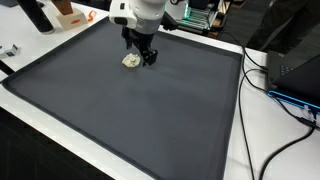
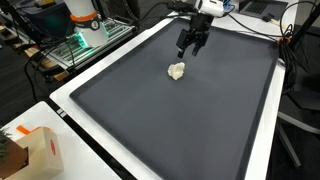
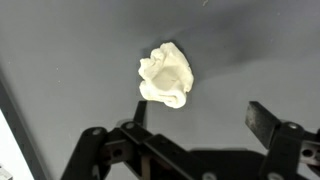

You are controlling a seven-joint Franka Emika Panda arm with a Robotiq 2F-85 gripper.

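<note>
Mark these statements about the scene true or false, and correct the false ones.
1. A small cream-white crumpled lump lies on the dark grey mat. True.
2. The tool is shut on the lump. False: its jaws stand open and the lump lies free on the mat, not between them.
3. Three lumps are scattered over the mat. False: only one lies there.
4. A light brown cardboard box stands off the mat, near one of its corners. True.
</note>
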